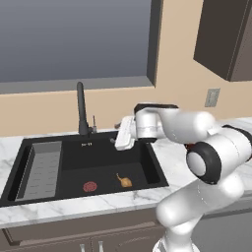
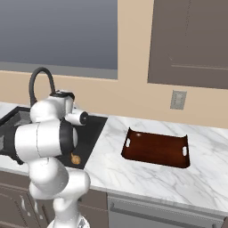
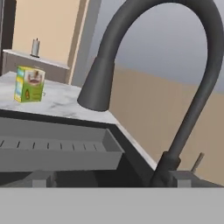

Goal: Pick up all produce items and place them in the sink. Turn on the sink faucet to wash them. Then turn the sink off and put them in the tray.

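1. The onion lies on the floor of the sink, just right of the red drain, its thin stalk pointing up and left toward the back wall. So the produce is in the basin, and I judge the step in hand to be turning on the water.
2. The gripper hangs above the rear right part of the sink, its hand lying roughly level and pointing left toward the faucet.
3. Its fingers are too blurred and small to read; I cannot tell how far apart they stand, and nothing shows between them.
4. The relation that matters: the lever stands as a thin, near-upright stick just right of the faucet base, between the base and the gripper. The hand view shows it the same way, the lever leaning beside the base while the arched spout fills the upper part.
5. The coming move, as I judge it, is a short reach left and slightly back, to meet the lever across its long axis and push it.
6. The tray waits on the counter right of the sink, well apart. A yellow carton stands on the far counter; it is not produce.
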{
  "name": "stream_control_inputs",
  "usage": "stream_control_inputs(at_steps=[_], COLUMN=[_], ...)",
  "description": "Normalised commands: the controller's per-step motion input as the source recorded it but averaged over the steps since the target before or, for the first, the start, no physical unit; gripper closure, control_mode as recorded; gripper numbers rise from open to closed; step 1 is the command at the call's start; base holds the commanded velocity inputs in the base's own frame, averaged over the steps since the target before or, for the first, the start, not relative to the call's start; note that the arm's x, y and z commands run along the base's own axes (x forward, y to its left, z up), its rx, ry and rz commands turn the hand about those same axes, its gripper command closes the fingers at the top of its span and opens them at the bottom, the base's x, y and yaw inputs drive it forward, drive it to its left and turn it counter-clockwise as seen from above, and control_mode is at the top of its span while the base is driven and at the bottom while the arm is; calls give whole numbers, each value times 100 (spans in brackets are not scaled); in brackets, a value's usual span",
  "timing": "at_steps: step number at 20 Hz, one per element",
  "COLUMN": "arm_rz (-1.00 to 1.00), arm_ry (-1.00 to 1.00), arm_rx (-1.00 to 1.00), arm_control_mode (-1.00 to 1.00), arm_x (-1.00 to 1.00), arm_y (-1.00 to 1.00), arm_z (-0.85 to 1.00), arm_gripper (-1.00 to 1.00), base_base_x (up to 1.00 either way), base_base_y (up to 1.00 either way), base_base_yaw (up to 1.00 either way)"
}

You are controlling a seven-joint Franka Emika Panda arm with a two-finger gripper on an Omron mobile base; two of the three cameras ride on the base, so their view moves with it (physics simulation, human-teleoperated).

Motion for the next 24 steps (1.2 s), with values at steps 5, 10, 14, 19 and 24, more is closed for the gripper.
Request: stream_control_inputs(at_steps=[5, 10, 14, 19, 24], arm_rz=[14, 14, 13, 10, 4], arm_ry=[-1, 0, 0, -1, -2], arm_rx=[0, 0, 0, 0, 0], arm_control_mode=[-100, -100, -100, -100, -100], arm_x=[51, 49, 39, 29, 27], arm_y=[11, 18, 20, 21, 18], arm_z=[9, 2, 0, 0, 0], arm_gripper=[-100, -100, -100, -100, -100], base_base_x=[0, 0, 0, 0, 0], base_base_y=[0, 0, 0, 0, 0], base_base_yaw=[0, 0, 0, 0, 0])
